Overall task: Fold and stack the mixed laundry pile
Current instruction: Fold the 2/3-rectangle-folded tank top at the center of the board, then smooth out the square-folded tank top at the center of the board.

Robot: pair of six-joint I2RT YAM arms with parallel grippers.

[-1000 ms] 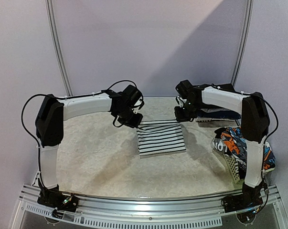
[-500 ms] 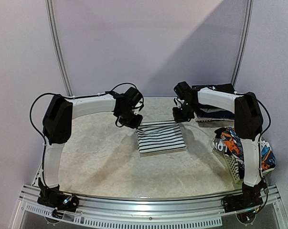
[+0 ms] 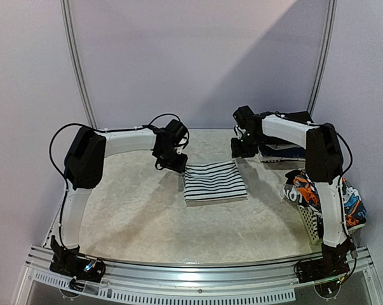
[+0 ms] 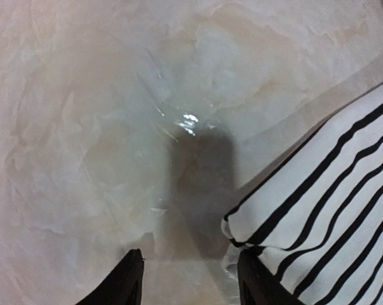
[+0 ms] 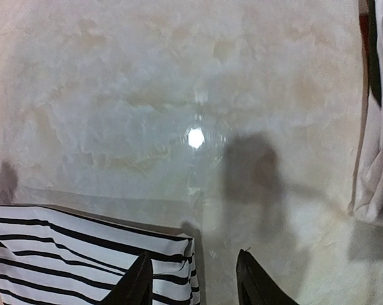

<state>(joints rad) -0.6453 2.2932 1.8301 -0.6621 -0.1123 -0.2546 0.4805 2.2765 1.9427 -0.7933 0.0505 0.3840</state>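
I see my left fingers point(image 4: 131, 283) parted now, with only bare counter between them. A corner of the folded white cloth garment with thin black stripes point(image 3: 215, 181) lies just beside one of them, free. My right fingers point(image 5: 139, 283) stand apart too, the other far corner between them and unheld. A second ago both pairs were closed at those corners.

The striped garment rests flat in the middle of the pale marbled counter point(image 3: 127, 203), its near edge drawn slightly farther back than before. Both elbows have swung inward, and the right fingers have moved a little away from the cloth. The orange, blue, white and black graphic-print garment point(image 3: 303, 189) stays draped in the white plastic lattice basket point(image 3: 310, 223) at the right edge.
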